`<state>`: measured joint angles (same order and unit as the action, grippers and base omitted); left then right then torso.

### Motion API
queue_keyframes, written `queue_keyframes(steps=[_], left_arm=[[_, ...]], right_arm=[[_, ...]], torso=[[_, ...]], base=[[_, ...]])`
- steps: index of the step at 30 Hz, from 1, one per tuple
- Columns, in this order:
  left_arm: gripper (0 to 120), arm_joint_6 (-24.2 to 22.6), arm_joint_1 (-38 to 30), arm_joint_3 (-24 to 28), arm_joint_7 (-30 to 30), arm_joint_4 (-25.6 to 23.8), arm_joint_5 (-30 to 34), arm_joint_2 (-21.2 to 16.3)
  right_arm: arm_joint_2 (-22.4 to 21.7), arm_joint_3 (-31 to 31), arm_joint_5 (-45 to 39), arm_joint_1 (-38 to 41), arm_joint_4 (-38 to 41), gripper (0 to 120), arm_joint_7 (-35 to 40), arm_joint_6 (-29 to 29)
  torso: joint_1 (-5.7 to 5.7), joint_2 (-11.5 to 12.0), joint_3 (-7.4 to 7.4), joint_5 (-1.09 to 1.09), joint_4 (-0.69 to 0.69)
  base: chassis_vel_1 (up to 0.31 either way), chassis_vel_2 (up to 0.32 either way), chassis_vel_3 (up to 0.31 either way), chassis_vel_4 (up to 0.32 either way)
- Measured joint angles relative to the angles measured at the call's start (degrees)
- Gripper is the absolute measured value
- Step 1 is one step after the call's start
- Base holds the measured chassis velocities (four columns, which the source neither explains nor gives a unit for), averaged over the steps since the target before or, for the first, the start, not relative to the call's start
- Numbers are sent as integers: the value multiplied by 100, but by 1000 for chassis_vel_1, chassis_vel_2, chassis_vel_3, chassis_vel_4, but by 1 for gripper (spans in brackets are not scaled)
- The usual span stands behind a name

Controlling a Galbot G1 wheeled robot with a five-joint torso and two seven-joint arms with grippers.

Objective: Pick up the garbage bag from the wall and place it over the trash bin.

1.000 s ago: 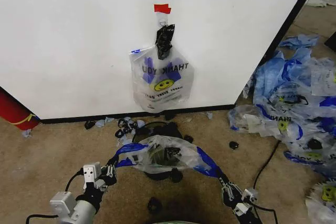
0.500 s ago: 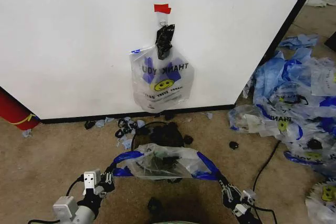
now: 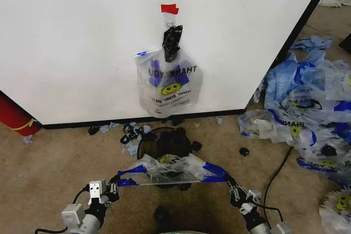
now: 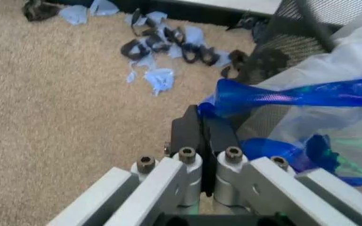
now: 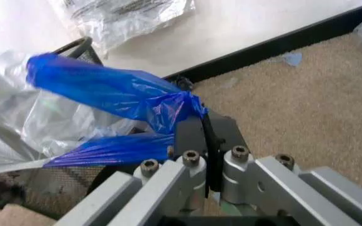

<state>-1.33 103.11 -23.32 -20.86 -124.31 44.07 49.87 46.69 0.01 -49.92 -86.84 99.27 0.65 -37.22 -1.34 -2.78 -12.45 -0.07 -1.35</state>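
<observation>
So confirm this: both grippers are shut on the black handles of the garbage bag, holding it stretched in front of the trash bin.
Not quite: the handles are blue. In both wrist views the left gripper and right gripper are shut on the garbage bag, stretched before the trash bin.

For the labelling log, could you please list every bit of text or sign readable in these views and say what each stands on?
"THANK YOU", seen mirrored through the plastic: on the bag hanging on the wall.
Yellow smiley face under it, same bag; the small line below it is too small to read.
"THAN…", cut off: on a bag in the pile on the floor.
Print on the garbage bag held over the trash bin: too crumpled to read.
</observation>
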Motion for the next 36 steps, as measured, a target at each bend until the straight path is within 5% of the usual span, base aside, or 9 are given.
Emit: queue_keyframes(steps=[19, 30, 36], left_arm=[[0, 109, -269, 60, -10, 336, -130, 39], [0, 162, -149, -42, -11, 89, -256, 26], [19, 193, -52, -99, -2, -95, -343, 31]], right_arm=[[114, -68, 28, 419, -299, 0, 114, 52], [119, -22, 67, 384, -178, 0, 151, 75], [99, 35, 116, 311, -30, 20, 158, 83]], torso=[[0, 0, 0, 1, 0], [0, 0, 0, 1, 0], [0, 0, 0, 1, 0]], base=[[0, 0, 0, 0], [0, 0, 0, 0], [0, 0, 0, 0]])
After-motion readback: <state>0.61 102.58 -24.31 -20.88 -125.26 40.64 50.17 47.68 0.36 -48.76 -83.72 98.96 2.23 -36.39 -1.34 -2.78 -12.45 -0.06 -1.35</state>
